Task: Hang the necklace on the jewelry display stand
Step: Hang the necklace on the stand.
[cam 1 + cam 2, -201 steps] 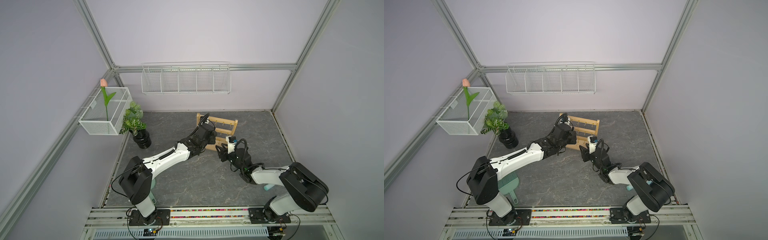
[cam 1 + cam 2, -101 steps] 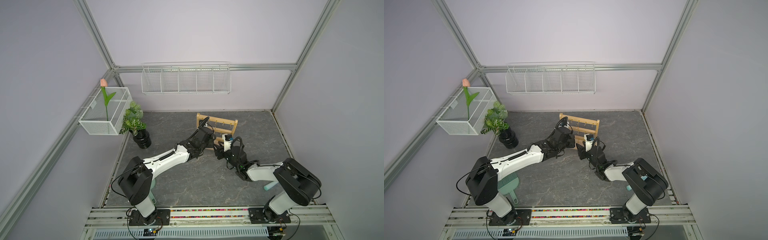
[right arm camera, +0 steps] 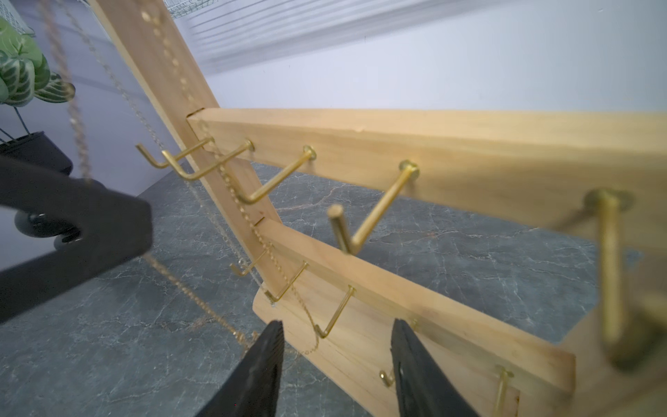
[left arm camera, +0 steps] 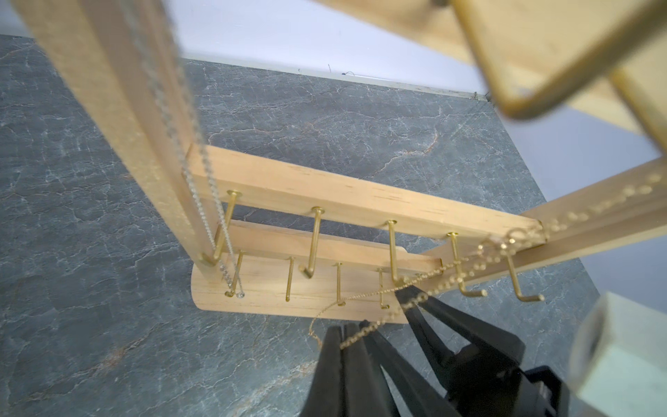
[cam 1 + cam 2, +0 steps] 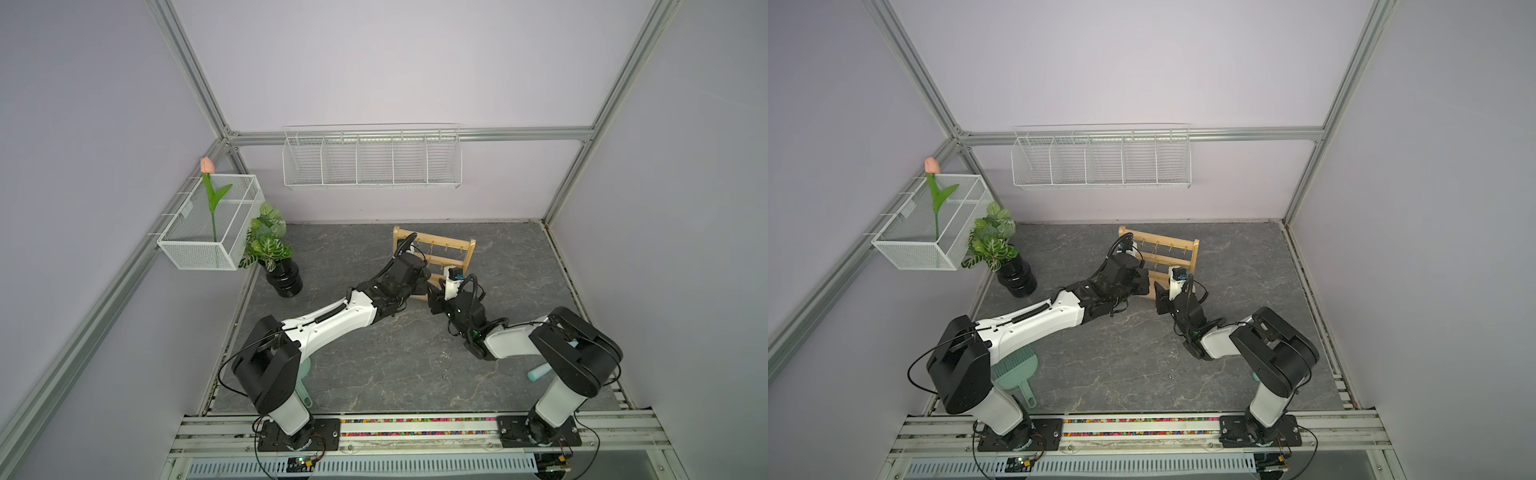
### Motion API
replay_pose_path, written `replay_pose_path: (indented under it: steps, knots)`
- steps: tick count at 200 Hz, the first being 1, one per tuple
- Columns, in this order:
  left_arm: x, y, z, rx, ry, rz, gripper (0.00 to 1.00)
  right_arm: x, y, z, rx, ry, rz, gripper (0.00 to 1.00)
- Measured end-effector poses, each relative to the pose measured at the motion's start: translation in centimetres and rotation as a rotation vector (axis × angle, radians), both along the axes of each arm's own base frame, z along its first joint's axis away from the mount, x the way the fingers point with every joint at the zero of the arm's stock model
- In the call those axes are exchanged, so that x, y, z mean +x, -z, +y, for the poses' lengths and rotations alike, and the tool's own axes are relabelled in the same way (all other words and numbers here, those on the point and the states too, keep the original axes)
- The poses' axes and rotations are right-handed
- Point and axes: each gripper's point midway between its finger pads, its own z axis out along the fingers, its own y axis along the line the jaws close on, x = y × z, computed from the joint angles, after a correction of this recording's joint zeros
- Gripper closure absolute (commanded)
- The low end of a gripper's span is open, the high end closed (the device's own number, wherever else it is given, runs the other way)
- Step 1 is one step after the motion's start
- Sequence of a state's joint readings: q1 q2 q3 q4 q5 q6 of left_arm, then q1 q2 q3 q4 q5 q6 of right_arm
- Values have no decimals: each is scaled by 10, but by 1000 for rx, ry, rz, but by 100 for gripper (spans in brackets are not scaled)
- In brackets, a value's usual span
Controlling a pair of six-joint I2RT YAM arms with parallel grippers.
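Currently I'm in the hanging step itself: both arms are in close at the front of the jewelry display stand (image 5: 468,254), which stands upright toward the back of the grey table (image 5: 374,374). My left gripper (image 4: 348,334) is clenched on the necklace (image 4: 377,320), a fine gold chain, pinching one run of it just in front of the wooden base. From that pinch the chain climbs across the lower rails and their gold hooks (image 4: 315,238) toward a post. In the right wrist view it goes on up a post and out of frame, so I judge it is draped over something higher, but I cannot tell whether it sits properly in a hook. My right gripper (image 3: 337,321) is released, jaws well apart and low before the base. A strand of the chain runs down to just beside one of its fingers, and I see nothing gripped. A silver chain (image 4: 234,289) hangs down one post, apart from my fingers. Next I think I need to confirm the loop is seated on a hook, then bring the left gripper in so the chain goes slack before I let go. A pull while it is taut could drag the light stand, and the lower hooks could snag the loose run.
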State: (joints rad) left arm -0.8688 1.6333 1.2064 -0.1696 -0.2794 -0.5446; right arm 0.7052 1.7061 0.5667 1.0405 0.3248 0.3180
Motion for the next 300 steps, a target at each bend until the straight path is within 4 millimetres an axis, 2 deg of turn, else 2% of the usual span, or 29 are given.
replay_pose_path:
  steps: [51,70,100,159,190,216,263,300]
  knots:
    - [-1,-1,-2,-9,9,1,100,9,-4,7,10,5,-20,49]
    - [-1,-1,-3,-11,12,2,100,14,-3,8,8,15,-22,62]
    - [-1,-1,-3,-11,12,2,100,17,-2,9,1,18,-30,75]
    - [-1,-1,-3,-11,12,2,100,15,-10,11,21,-2,-65,88]
    - [-1,-1,-3,-11,11,1,100,6,-10,10,24,-29,-66,91]
    - [0,-3,-1,-11,6,-2,100,0,-17,11,41,-58,-83,93]
    - [-1,-8,1,-18,1,-13,100,-6,-18,13,53,-91,-90,93]
    - [0,-6,3,-13,-8,-9,100,-8,-25,16,64,-110,-101,93]
